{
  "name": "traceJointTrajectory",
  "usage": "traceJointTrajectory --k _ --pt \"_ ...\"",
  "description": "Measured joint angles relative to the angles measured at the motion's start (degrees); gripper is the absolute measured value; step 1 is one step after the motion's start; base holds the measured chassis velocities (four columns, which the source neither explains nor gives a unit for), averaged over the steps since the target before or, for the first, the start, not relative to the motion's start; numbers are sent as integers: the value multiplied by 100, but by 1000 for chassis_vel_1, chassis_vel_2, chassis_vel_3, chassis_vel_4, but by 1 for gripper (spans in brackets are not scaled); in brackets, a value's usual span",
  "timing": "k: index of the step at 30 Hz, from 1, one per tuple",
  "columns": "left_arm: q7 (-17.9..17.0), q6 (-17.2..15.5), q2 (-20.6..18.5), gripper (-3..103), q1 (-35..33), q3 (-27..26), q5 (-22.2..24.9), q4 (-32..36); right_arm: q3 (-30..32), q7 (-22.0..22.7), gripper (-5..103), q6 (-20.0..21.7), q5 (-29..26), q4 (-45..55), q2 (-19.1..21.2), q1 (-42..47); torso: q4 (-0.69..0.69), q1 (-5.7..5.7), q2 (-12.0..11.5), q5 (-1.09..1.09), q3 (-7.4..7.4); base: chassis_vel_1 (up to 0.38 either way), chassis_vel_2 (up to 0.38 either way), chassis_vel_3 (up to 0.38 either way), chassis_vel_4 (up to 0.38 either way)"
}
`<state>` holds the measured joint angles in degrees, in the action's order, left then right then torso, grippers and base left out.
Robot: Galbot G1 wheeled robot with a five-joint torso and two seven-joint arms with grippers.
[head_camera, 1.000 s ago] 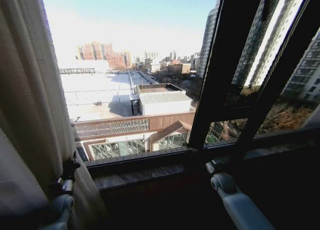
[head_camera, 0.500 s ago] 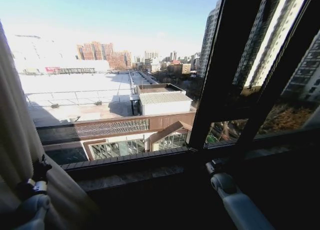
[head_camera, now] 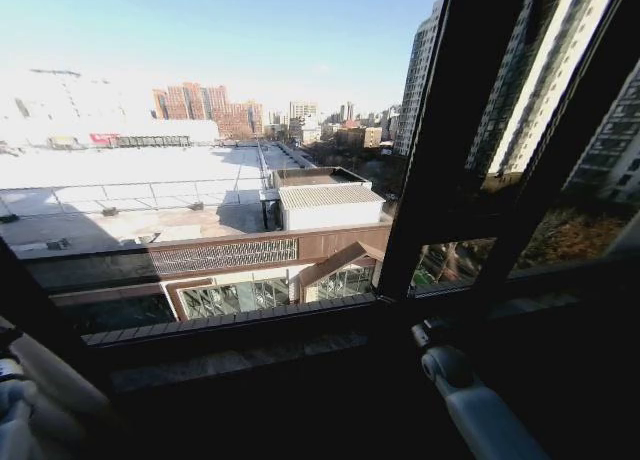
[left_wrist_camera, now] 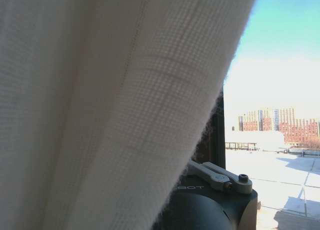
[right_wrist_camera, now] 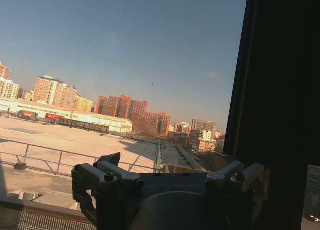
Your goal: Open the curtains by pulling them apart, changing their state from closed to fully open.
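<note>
A cream-white curtain [left_wrist_camera: 100, 110] hangs right in front of the left wrist view, its edge draped over my left gripper [left_wrist_camera: 216, 176]. The gripper appears shut on the fabric, though its fingertips are hidden behind the cloth. In the head view a bunched fold of this curtain [head_camera: 55, 382] shows at the lower left corner, with bare glass across the middle. My right gripper [head_camera: 430, 333] rests low by the window sill on the right. In the right wrist view the right gripper [right_wrist_camera: 175, 171] stands open, with nothing between its fingers.
A dark window frame post [head_camera: 440, 140] runs up the right of the head view, with a second slanted bar [head_camera: 560, 150] beyond it. The stone sill [head_camera: 250, 355] lies below the glass. Outside are rooftops and towers.
The curtain and my left gripper have travelled far to the left, from covering the left quarter of the window to the lower left corner. The right arm has not moved.
</note>
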<state>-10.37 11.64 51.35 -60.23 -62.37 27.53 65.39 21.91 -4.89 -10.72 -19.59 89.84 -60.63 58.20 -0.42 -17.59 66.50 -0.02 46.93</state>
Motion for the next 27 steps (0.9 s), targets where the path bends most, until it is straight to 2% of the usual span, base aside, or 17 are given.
traceJointTrajectory --k 8,9,10,11,14,15,17,21,22,23,27 --pt "-45 -7 112 -2 -58 36 -8 134 0 0 100 0 0 0 0 0 -2 0 0 1 0 0 0 0 0" --pt "-78 -50 134 3 -80 47 4 185 0 0 100 0 0 0 0 0 -2 0 0 1 0 0 0 0 0" --pt "-84 -98 148 3 -101 51 21 232 0 0 100 0 0 0 0 0 -2 0 0 1 0 0 0 0 0" --pt "-86 -174 166 9 -129 54 46 301 0 0 100 0 0 -1 0 0 -2 0 0 1 0 0 0 0 0" --pt "-86 -219 190 15 -147 63 55 368 0 0 100 0 0 -1 0 0 -1 0 0 1 0 0 0 0 0" --pt "-86 -233 222 25 -161 74 52 441 0 0 100 0 0 -1 0 0 -1 0 0 1 0 0 0 0 0" --pt "-86 -237 245 25 -171 78 47 489 0 0 100 0 0 -1 0 0 -2 0 0 2 0 0 0 0 0" --pt "-85 -228 496 47 -313 161 -153 831 0 0 100 0 0 -1 0 0 -1 0 0 3 0 0 0 0 0" --pt "-85 -228 496 47 -313 161 -153 831 0 0 100 0 0 -1 0 0 -1 0 0 3 0 0 0 0 0" --pt "-86 -214 612 47 -370 191 -252 952 1 0 100 0 0 -1 0 0 -2 0 0 3 0 0 0 0 0" --pt "-115 -189 1204 69 -645 329 -547 1561 0 0 100 0 0 -1 0 0 -1 0 0 2 0 0 0 0 0"
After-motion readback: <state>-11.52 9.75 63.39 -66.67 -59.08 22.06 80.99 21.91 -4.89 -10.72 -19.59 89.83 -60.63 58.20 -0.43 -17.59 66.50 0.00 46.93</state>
